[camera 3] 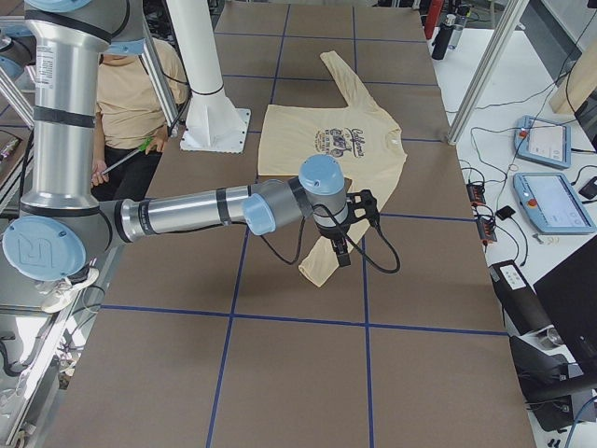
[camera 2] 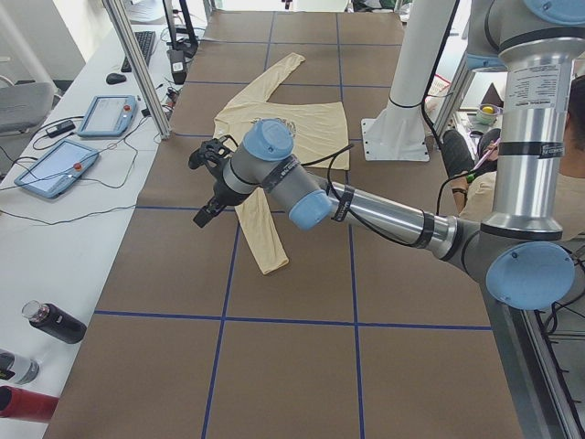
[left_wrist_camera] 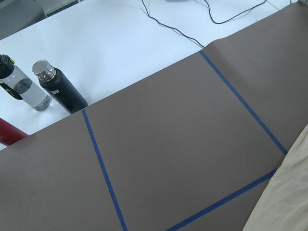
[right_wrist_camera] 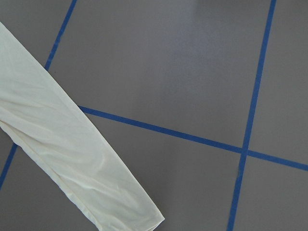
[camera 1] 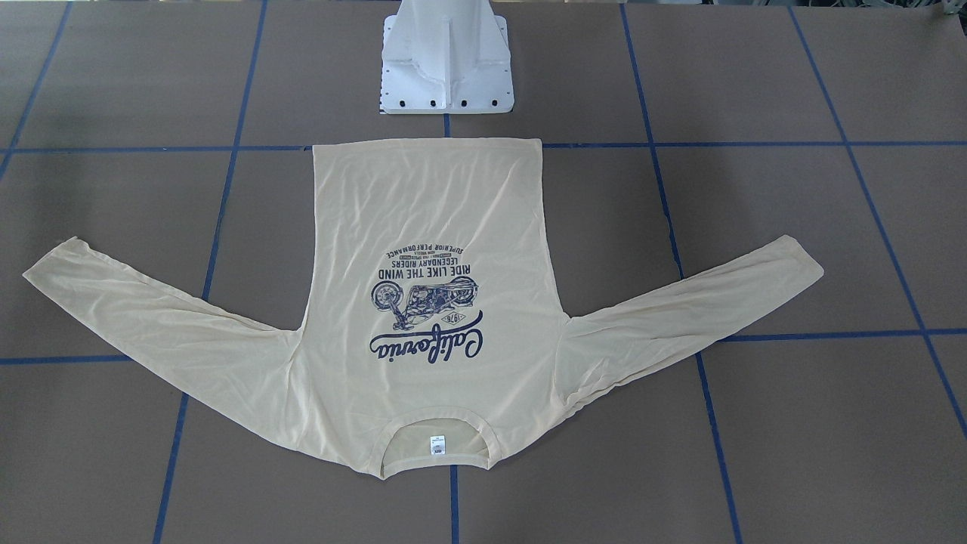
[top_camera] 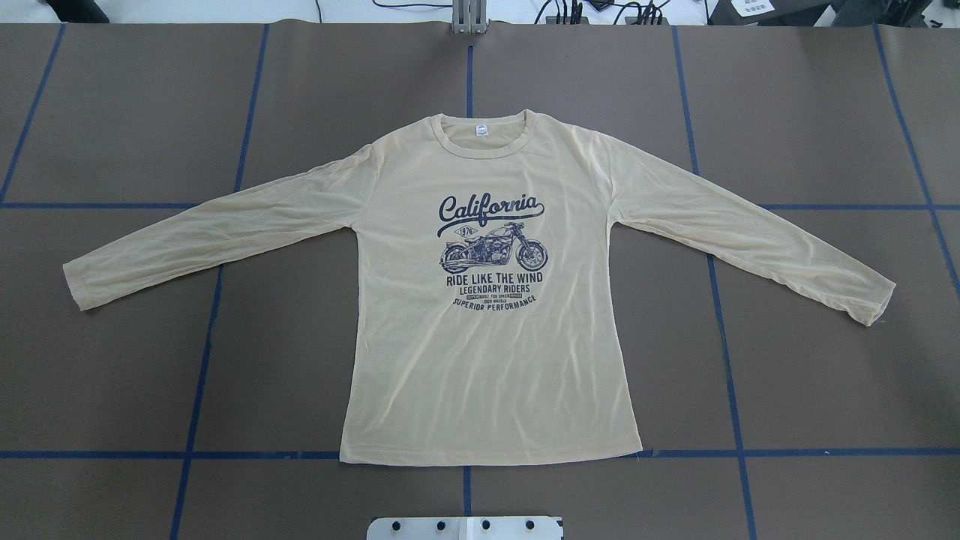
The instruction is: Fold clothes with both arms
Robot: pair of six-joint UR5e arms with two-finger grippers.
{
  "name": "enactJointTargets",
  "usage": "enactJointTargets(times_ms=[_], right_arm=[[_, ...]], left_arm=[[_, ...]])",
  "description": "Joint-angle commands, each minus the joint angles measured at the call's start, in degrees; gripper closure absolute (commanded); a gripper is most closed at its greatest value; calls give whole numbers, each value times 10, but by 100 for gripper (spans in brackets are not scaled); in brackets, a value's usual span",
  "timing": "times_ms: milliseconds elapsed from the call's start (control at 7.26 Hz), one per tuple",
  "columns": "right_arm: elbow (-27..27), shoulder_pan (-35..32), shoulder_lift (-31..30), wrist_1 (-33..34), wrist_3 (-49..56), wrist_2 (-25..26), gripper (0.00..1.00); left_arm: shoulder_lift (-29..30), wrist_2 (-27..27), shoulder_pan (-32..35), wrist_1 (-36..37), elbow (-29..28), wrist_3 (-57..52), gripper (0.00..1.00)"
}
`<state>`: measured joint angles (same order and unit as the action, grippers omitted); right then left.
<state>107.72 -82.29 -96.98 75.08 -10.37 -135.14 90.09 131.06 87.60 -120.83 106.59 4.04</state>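
The pale yellow long-sleeved shirt (top_camera: 487, 352) lies flat and print side up on the brown table, sleeves spread out, neckline away from the robot's base. It also shows in the front view (camera 1: 430, 219). No arm shows in the overhead or front view. In the left side view the near left arm holds its gripper (camera 2: 207, 192) above the table by the near sleeve (camera 2: 260, 229). In the right side view the near right arm holds its gripper (camera 3: 347, 238) above the other sleeve's cuff (camera 3: 317, 269). Both are open. The wrist views show parts of the sleeves.
The white pedestal base (camera 1: 447, 60) stands at the shirt's hem side. Bottles (left_wrist_camera: 61, 90) stand on the white bench past the table's left end. Control tablets (camera 2: 53, 166) and a metal post (camera 2: 137, 64) line the far side. A person (camera 3: 131, 93) sits behind the robot.
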Motion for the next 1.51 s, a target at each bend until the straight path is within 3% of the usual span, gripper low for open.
enactJointTargets(times_ms=[0, 275, 413, 688, 826, 1377], right_arm=[[-15, 40, 1, -68, -89, 8, 2], [-22, 119, -10, -183, -240, 108, 2], [-52, 149, -35, -214, -242, 144, 2], [-162, 169, -31, -390, -307, 146, 3], [-176, 193, -31, -432, -352, 149, 4], [-202, 242, -34, -445, -355, 198, 14]], left_arm=[[-2, 1, -2, -1, -1, 0, 0], [-3, 0, -2, -1, -1, 0, 0], [-3, 1, -3, -2, -3, 0, 0], [-3, 1, -6, -2, -4, 0, 0], [-3, 1, -6, -2, -4, 0, 0], [-3, 1, -6, -2, -4, 0, 0]])
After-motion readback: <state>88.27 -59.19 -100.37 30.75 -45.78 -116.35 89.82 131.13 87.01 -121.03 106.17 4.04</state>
